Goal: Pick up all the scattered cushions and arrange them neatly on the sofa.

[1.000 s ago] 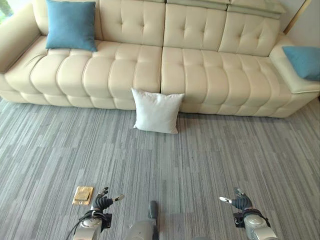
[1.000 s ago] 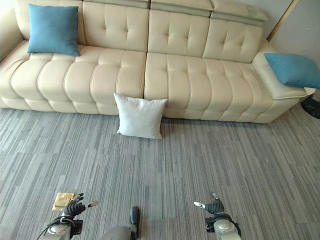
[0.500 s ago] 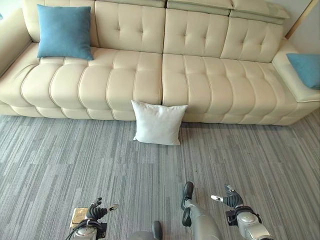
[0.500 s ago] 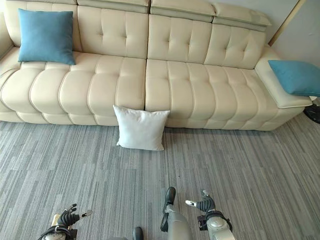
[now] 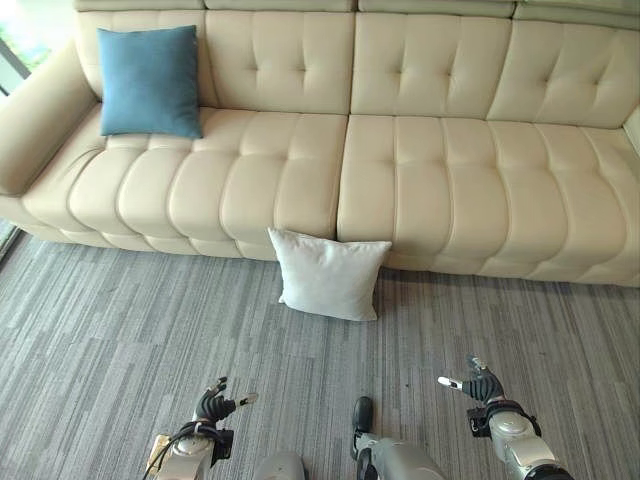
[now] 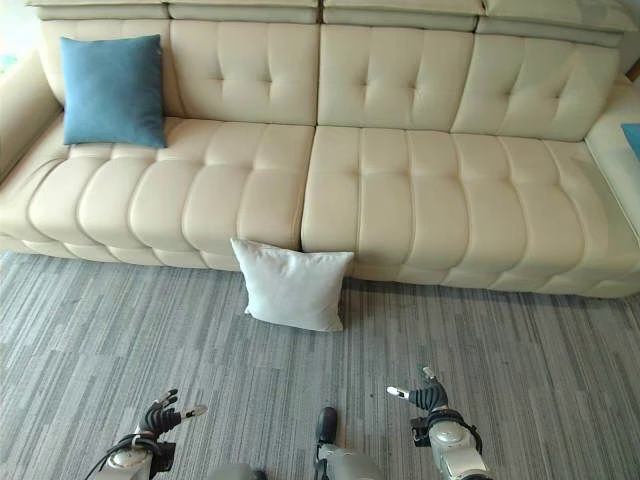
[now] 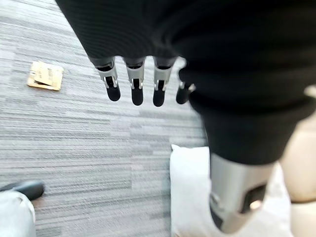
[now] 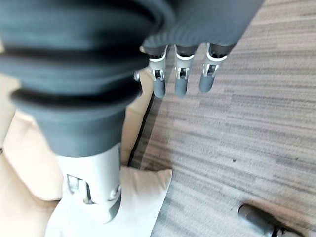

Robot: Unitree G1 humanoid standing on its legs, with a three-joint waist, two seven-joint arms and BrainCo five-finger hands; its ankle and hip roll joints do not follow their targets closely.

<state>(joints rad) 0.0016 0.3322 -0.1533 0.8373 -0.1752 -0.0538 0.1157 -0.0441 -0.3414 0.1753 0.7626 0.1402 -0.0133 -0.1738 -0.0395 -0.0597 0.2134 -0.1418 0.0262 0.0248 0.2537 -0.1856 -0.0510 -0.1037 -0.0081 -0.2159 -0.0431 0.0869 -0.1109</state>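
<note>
Both robot hands, left (image 5: pixel 212 407) and right (image 5: pixel 480 385), empty with fingers relaxed; white cushion (image 5: pixel 330 274) ahead, leaning on sofa (image 5: pixel 420 180), may flop if nudged.

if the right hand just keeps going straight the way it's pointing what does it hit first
Probably the white cushion leaning on the sofa front. The right hand hangs over bare carpet, fingers open; depth is hard to judge.

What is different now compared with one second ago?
The view has shifted: the sofa and white cushion show larger and lower, so the robot has come closer. Nothing was grasped. The left hand and right hand stay open and low; the blue cushion stays put.
</note>
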